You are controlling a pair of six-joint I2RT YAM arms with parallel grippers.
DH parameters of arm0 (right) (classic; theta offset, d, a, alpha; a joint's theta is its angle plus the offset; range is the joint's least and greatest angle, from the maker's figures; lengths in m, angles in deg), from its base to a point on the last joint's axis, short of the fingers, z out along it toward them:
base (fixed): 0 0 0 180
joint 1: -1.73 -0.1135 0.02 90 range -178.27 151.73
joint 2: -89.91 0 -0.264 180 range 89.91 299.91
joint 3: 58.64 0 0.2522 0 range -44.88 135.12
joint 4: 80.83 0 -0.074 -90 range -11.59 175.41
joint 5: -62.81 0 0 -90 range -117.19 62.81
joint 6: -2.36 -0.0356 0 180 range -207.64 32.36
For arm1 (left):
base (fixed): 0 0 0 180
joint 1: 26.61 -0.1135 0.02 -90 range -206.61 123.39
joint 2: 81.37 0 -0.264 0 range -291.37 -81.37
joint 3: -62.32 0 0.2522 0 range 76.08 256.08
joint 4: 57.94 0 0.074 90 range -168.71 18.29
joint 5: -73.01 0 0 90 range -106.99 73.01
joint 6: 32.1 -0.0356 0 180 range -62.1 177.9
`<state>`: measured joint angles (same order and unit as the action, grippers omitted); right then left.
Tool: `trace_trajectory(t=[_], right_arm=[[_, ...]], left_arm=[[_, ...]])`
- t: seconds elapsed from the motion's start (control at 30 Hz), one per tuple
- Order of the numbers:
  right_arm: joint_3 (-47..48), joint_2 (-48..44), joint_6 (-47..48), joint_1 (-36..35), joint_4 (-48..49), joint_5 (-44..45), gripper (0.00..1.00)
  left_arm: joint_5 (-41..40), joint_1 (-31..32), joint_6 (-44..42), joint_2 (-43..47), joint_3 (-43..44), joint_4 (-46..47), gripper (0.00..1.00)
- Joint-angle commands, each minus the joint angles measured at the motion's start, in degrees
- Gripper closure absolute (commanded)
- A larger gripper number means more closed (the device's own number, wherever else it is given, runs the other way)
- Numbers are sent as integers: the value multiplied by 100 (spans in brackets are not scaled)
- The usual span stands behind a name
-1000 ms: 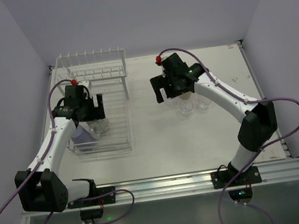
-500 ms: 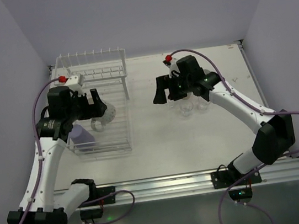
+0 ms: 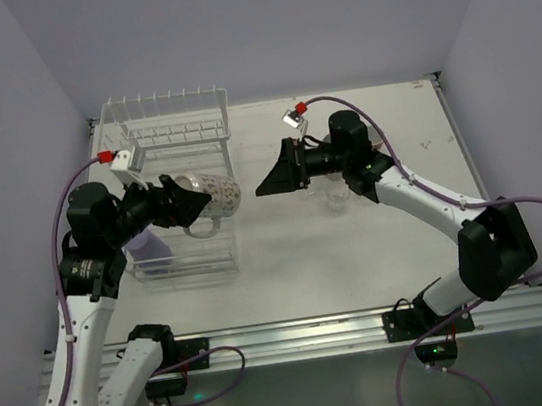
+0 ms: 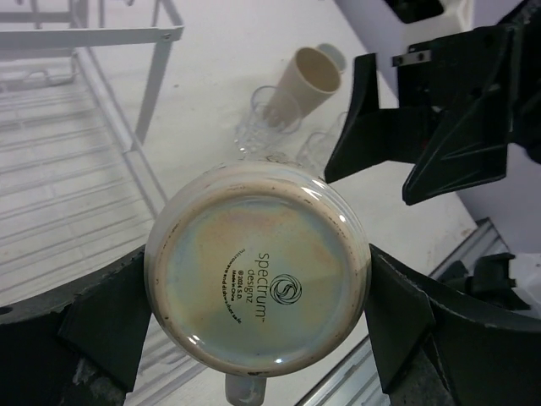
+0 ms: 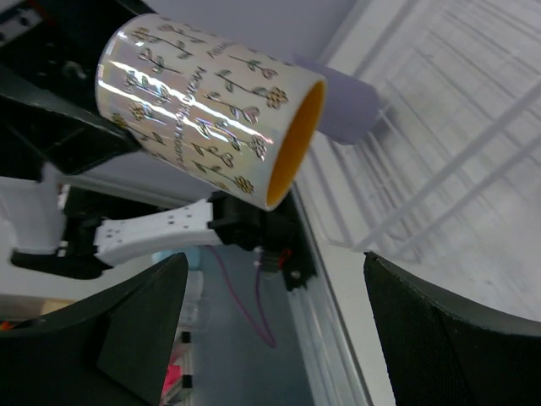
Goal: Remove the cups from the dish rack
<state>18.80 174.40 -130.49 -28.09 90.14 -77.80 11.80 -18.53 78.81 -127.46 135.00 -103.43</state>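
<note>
**White mug held sideways in the air between the arms**

The left gripper [image 3: 175, 204] clamps the white mug [image 3: 213, 193] by its base end, one finger on each side. The mug lies on its side clear of the wires, its handle pointing down and its orange-lined mouth turned toward the right arm. In the top view it shows over the right edge of the dish rack [image 3: 171, 134]. Below it, a lavender cup [image 3: 146, 249] lies in the rack's lower basket. The right gripper [image 3: 269, 177] faces the mug's mouth with its fingers spread wide. It holds nothing and is apart from the mug. Beyond it, small clear glasses [image 3: 337, 197] stand on the table [image 3: 311, 268], with a tan tumbler [image 4: 313, 74] just behind them.
</note>
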Motion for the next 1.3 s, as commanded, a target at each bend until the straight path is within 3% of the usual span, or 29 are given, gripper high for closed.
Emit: trace_trajectory(t=[0.0,0.13,0.2,0.4,0.53,0.9,1.03,1.1,1.2,1.27], right_arm=[[-452,67,-1609,3,2783,-1222,13],[-769,330,-3005,3,4759,-1460,14],[-866,436,-3560,3,5307,-1522,14],[-963,972,-4713,-6,7249,-1514,16],[-823,1543,-6128,-15,9077,-1189,20],[-884,1228,-5901,-199,9054,-520,30],[-787,1228,-6007,-234,9063,-459,45],[-769,1202,-6024,-261,9063,-432,60],[-691,1202,-6060,-287,9054,-432,95],[-664,1228,-6060,-287,9054,-441,100]], left_arm=[[1337,-34,835,292,-326,1990,100],[1585,-34,1292,460,-697,2802,100],[1681,-34,1381,469,-828,3056,100],[1787,-34,1592,416,-943,3454,100],[1805,-34,1688,434,-1083,3646,100],[1796,-34,1979,574,-1769,4429,100],[1822,-34,2093,539,-1892,4649,100],[1849,-34,2093,522,-1927,4719,100],[1875,-34,2241,522,-2042,4965,100],[1971,-34,2391,469,-2138,5175,100]])
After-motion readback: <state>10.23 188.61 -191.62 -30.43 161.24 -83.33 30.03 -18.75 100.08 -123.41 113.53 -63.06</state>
